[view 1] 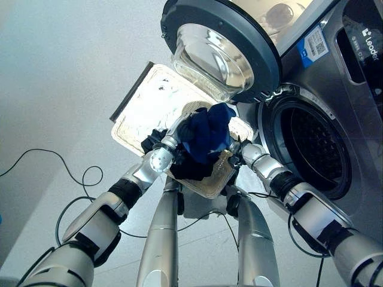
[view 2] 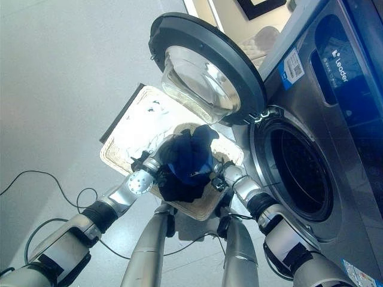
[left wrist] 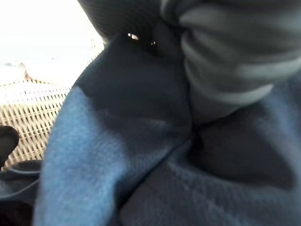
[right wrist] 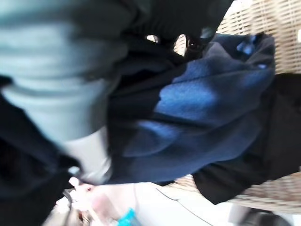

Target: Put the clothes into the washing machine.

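Observation:
A bundle of clothes [view 1: 206, 134], a blue garment over black cloth, hangs between my two hands just above a pale wicker basket [view 1: 143, 113] on the floor. My left hand [view 1: 172, 142] grips the bundle's left side and my right hand [view 1: 240, 149] is closing on its right side. In the left wrist view a grey finger [left wrist: 225, 61] presses into a fold of the blue garment [left wrist: 117, 155]. The right wrist view has a finger [right wrist: 61, 70] curled over dark cloth, with the blue garment [right wrist: 202, 108] beyond it. The washing machine's drum [view 1: 311, 143] stands open to the right of the bundle.
The machine's round glass door [view 1: 221, 51] is swung wide open, directly above and behind the basket. The grey machine front [view 1: 359, 107] fills the right side. Bare pale floor [view 1: 60, 72] lies to the left of the basket.

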`<state>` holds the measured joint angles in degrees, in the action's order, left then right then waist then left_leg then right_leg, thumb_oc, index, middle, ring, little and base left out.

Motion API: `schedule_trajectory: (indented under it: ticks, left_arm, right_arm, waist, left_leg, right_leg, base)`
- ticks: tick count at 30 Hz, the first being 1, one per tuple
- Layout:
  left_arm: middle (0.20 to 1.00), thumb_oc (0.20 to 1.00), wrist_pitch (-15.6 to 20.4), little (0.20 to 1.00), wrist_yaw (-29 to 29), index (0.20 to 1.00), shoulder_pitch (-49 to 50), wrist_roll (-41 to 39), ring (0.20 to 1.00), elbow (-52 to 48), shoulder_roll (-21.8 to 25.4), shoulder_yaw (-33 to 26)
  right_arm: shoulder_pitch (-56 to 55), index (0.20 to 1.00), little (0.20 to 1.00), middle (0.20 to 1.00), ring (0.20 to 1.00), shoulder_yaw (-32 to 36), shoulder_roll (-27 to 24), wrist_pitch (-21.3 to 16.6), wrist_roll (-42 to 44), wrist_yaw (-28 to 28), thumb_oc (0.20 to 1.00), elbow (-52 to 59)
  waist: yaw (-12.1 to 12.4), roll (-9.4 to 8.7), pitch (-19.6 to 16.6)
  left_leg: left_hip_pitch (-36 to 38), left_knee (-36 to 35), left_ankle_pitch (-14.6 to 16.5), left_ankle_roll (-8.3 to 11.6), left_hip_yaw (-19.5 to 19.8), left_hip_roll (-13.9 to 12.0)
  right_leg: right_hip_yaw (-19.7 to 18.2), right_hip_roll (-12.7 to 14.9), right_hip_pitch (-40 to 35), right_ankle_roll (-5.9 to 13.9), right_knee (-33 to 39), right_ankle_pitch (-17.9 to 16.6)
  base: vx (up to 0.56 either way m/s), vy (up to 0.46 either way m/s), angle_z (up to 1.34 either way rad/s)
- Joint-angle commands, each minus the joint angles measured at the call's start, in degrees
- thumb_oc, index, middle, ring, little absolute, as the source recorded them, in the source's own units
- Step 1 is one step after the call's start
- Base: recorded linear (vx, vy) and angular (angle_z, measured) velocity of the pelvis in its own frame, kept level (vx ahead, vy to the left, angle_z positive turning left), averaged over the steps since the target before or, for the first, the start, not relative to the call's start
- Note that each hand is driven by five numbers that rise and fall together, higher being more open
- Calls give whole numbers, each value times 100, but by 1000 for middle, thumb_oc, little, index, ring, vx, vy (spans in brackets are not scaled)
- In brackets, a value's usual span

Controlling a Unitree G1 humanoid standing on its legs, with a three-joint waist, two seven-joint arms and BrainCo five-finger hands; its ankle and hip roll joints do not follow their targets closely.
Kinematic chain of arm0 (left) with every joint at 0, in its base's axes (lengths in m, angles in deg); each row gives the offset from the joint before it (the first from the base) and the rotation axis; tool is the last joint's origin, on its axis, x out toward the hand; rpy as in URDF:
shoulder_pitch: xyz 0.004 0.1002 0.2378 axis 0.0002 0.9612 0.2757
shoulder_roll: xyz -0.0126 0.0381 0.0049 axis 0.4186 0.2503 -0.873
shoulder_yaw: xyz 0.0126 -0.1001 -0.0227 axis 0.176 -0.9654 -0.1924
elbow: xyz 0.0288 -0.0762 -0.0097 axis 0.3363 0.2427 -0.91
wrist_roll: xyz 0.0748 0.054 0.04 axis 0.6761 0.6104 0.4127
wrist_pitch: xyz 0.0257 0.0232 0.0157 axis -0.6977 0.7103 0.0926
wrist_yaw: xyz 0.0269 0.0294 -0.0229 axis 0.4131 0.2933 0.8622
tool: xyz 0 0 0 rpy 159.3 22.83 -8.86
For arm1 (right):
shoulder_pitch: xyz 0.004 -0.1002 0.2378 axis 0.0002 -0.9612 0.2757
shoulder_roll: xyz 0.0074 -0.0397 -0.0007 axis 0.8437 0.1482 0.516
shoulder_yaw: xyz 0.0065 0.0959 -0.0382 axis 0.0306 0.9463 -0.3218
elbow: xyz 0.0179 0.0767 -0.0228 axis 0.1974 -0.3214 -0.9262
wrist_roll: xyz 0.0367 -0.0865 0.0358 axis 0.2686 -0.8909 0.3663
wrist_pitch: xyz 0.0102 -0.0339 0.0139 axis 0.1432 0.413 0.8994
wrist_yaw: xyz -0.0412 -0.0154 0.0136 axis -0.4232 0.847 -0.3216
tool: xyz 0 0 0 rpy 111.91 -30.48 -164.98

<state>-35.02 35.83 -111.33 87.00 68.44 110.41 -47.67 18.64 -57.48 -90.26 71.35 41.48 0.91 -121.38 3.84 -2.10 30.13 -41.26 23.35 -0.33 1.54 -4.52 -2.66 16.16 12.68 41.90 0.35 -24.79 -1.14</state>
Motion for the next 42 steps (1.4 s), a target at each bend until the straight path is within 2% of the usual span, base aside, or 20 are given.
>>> schedule_trajectory:
  ticks: [1, 7, 13, 18, 19, 20, 21, 22, 23, 26, 30, 38, 42]
  left_arm:
    - [200, 200, 254, 200, 1, 200, -233, -73, 200, -590, -401, 17]
    - [200, 200, 197, 200, 9, 200, -186, 16, 200, -501, -466, 19]
    - [200, 200, 169, 200, -54, 200, -149, 153, 200, -357, -511, 85]
    - [216, 216, 181, 216, -225, 216, -208, 868, 216, -192, -514, 203]
    - [407, 407, 184, 407, -266, 407, -212, 987, 407, -161, -514, 226]
    - [677, 677, 190, 677, -303, 677, -218, 1072, 677, -128, -518, 239]
    - [765, 765, 207, 765, -360, 765, -236, 1185, 765, -91, -521, 260]
    - [928, 928, 206, 928, -463, 928, -293, 1414, 928, -48, -521, 297]
    - [1000, 1000, 211, 1000, -527, 1000, -314, 1569, 1000, -5, -518, 335]
    - [1000, 1000, 208, 1000, -702, 1000, -402, 1956, 1000, 177, -499, 460]
    - [1000, 1000, 117, 1000, -881, 1000, -410, 2133, 1000, 329, -534, 562]
    - [1000, 1000, -62, 1000, -1345, 1000, -474, 2114, 1000, 611, -588, 635]
    - [1000, 1000, -204, 1000, -1493, 1000, -498, 1946, 1000, 621, -614, 621]
  right_arm:
    - [42, 200, 200, 200, 200, 278, -8, -607, 614, -326, 200, 526]
    - [-25, 200, 200, 200, 200, 502, 1, -797, 710, -649, 200, 569]
    - [-61, 200, 200, 200, 200, 736, 56, -1031, 1190, -829, 200, 498]
    - [-139, 200, 200, 200, 200, 905, 158, -1350, 1568, -1014, 200, 414]
    - [-161, 200, 200, 200, 200, 929, 174, -1383, 1623, -1016, 200, 387]
    - [-173, 200, 200, 200, 200, 938, 188, -1418, 1635, -997, 200, 357]
    - [-191, 200, 200, 200, 200, 946, 210, -1459, 1636, -999, 200, 322]
    - [-212, 200, 200, 200, 200, 960, 244, -1553, 1640, -1030, 200, 256]
    - [-237, 200, 200, 200, 200, 965, 254, -1635, 1686, -1057, 200, 214]
    - [-350, 200, 200, 200, 200, 1010, 324, -1841, 2078, -1005, 200, 58]
    - [-588, 200, 200, 200, 200, 1085, 493, -1921, 2503, -856, 200, -87]
    - [-905, 200, 200, 200, 200, 1354, 769, -2221, 3635, -644, 200, -495]
    - [-987, 200, 200, 200, 200, 1681, 898, -2144, 4382, -555, 200, -626]
  waist:
    - [21, 407, -34]
    - [-32, 412, -34]
    - [-71, 416, -34]
    - [-144, 418, -34]
    - [-161, 422, -34]
    - [-172, 424, -34]
    - [-191, 429, -34]
    - [-225, 442, -34]
    - [-247, 446, -34]
    - [-337, 458, -34]
    - [-453, 471, -34]
    - [-672, 528, -34]
    - [-763, 579, -34]
  left_leg:
    - [68, -412, -131, 381, -93, 127]
    - [60, -432, -133, 379, -144, 110]
    - [89, -457, -113, 374, -204, 93]
    - [87, -455, -87, 373, -290, 74]
    - [91, -453, -78, 371, -305, 69]
    - [95, -456, -76, 369, -320, 65]
    - [100, -463, -73, 367, -343, 60]
    - [84, -493, -95, 364, -385, 51]
    - [87, -497, -91, 364, -406, 47]
    - [96, -539, -90, 372, -509, 20]
    - [146, -589, -59, 383, -596, 1]
    - [228, -745, -94, 397, -827, 1]
    - [256, -776, -104, 402, -901, 11]
  right_leg:
    - [129, -4, -60, 644, -283, 262]
    - [98, -24, -31, 662, -234, 224]
    - [72, -40, -24, 687, -185, 188]
    - [32, -55, 3, 714, -114, 137]
    - [17, -58, 7, 719, -103, 130]
    - [6, -64, 8, 721, -93, 126]
    - [-6, -70, 8, 725, -72, 118]
    - [-26, -78, 28, 727, -5, 73]
    - [-41, -84, 31, 732, 15, 62]
    - [-105, -124, 45, 746, 93, 33]
    - [-217, -195, 49, 758, 149, 38]
    - [-376, -345, -2, 760, 377, -7]
    - [-481, -429, -14, 737, 415, 0]
  base:
    - [-5, 33, -1]
    - [0, 0, 0]
    - [0, 0, 0]
    - [-20, 30, -7]
    - [-14, 45, -6]
    - [-15, 57, -5]
    - [-27, 79, -15]
    - [-30, 85, -25]
    - [-34, 87, -26]
    - [-25, 82, -25]
    - [-25, 99, -18]
    - [-22, 124, -22]
    - [4, 119, -14]
